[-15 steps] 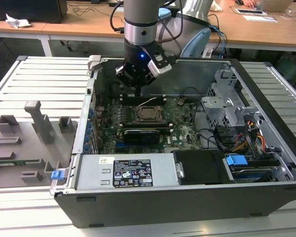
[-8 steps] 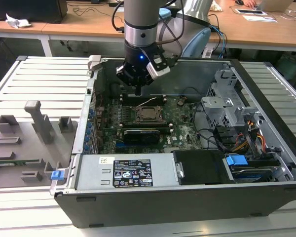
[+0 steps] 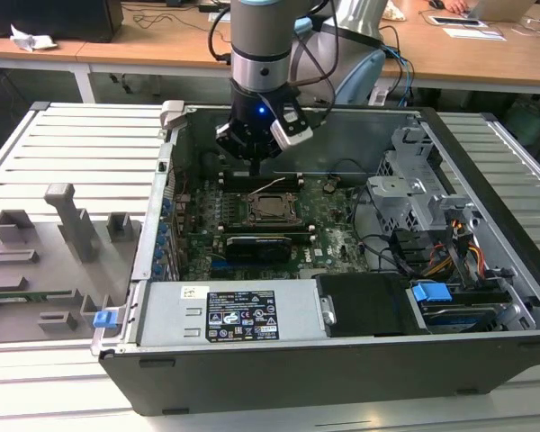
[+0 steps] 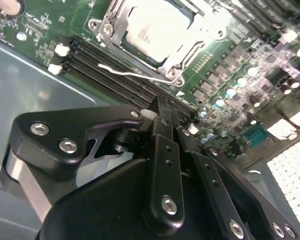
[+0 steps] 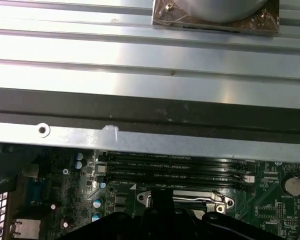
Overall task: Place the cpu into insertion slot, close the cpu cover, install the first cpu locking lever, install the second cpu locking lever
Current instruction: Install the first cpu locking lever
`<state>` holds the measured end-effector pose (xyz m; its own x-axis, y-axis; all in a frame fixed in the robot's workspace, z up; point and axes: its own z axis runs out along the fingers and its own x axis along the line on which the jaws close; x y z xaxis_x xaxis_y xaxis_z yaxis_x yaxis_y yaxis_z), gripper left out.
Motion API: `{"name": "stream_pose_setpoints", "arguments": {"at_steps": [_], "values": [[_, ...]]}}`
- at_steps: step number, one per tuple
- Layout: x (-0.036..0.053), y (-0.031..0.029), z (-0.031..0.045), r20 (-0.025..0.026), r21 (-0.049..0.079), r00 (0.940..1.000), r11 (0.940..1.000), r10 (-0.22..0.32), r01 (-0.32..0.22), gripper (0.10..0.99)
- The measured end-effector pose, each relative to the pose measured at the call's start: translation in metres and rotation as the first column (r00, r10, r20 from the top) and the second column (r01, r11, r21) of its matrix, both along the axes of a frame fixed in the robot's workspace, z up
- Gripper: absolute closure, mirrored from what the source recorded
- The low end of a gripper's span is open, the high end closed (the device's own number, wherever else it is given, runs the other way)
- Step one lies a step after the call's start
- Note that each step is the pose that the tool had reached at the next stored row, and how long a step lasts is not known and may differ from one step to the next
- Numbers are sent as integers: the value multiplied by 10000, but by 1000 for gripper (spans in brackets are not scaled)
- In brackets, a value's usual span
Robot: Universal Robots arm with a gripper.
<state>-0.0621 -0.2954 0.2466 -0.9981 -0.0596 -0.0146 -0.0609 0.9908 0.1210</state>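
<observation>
The cpu (image 4: 152, 30) lies flat in the insertion slot (image 3: 272, 210) on the green motherboard, silvery top up. The cpu cover (image 4: 187, 54), a silver frame, is down around it. A thin silvery locking lever (image 4: 135, 74) runs along the socket's side by the memory slots. In the exterior view it looks lifted off the board (image 3: 272, 185). My gripper (image 4: 162, 102) hangs inside the case just behind the socket, over the memory slots. Its black fingers are shut together with nothing between them, the tips close beside the lever. It also shows as the gripper (image 3: 255, 166) under the arm.
Black memory slots (image 5: 175, 167) lie between socket and case wall (image 5: 140, 110). A long black card with heatsink (image 3: 265, 245) sits in front of the socket. The drive cage (image 3: 414, 193) and cables stand at the exterior view's right, the power supply (image 3: 238, 315) in front, and a grey fixture (image 3: 63, 234) outside.
</observation>
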Motion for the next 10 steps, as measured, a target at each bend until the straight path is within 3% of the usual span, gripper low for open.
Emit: {"name": "stream_pose_setpoints", "arguments": {"at_steps": [1,2,6,10], "values": [[8,-1,-5,0,176,10000,9998,-1,1,980],[9,0,-17,2,194,10000,9998,-2,2,980],[60,-1,-60,1,-9,10000,10000,-2,2,980],[143,-1,-106,1,-7,10000,10000,-1,1,980]]}}
